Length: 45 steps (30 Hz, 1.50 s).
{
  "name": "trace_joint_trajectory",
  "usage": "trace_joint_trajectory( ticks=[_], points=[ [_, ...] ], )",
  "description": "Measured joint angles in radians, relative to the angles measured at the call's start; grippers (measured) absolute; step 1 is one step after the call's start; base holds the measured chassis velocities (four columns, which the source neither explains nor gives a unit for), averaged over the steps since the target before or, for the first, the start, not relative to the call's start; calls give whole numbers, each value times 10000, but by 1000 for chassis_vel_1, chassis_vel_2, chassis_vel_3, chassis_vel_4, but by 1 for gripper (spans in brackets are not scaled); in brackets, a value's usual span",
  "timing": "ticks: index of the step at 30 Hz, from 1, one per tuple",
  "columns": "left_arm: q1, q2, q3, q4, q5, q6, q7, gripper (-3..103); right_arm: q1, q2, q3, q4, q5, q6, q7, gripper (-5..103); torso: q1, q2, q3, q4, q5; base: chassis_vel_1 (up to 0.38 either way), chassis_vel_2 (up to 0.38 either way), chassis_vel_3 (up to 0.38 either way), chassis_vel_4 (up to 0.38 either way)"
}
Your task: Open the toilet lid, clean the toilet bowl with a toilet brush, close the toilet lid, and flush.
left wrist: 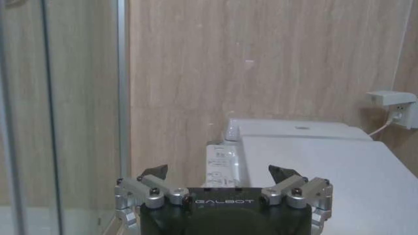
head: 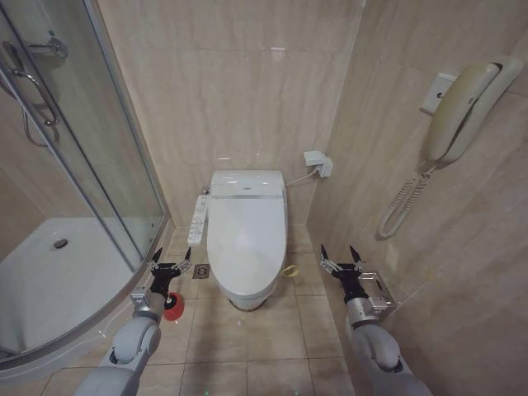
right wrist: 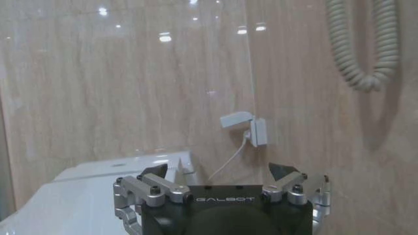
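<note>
Nearest to my head camera, my two arms reach forward and down, one on each side of the toilet. My left gripper (head: 171,257) hangs over the tiled floor beside the curved glass shower enclosure (head: 99,165), its two dark fingertips spread wide and holding nothing; the left wrist view shows the same wide gap (left wrist: 220,172). Just below and behind that gripper sits the round red cup-shaped holder (head: 174,307) on the floor, partly hidden by my wrist, so I cannot tell what it contains. My right gripper (head: 341,255) hovers near the right-hand tiled wall, its fingers also spread wide and empty, as the right wrist view confirms (right wrist: 220,169). Between my grippers stands the white elongated ceramic toilet bowl (head: 244,299), with the large glossy white oval plastic toilet lid (head: 246,239) lying flat and closed on top of it. A green-yellow strap (head: 289,271) lies on the floor beside the toilet's right side. A long white button panel (head: 199,216) runs along the toilet's left side. A cream wall telephone with a coiled cord (head: 462,111) hangs on the right wall, and a small white wall socket (head: 318,162) sits behind the toilet.
</note>
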Motion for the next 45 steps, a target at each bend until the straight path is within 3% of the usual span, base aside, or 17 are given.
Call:
trace_joint_trajectory(
  ticks=[9, 16, 45],
  points=[
    [-1, 2, -3, 0, 0, 0, 0, 100, 0, 2, -4, 0, 0, 0, -4, 100, -1, 1, -1, 4, 0, 117, 121, -111, -90],
    [-1, -2, 0, 0, 0, 0, 0, 100, 0, 0, 0, 0, 0, 0, 1, 100, 0, 0, 0, -5, 0, -16, -16, 0, 11],
    [0, 0, 0, 1, 0, 0, 0, 100, 0, 0, 0, 0, 0, 0, 0, 100, -1, 0, 0, 0, -1, 37, -30, -34, 34]
  ],
)
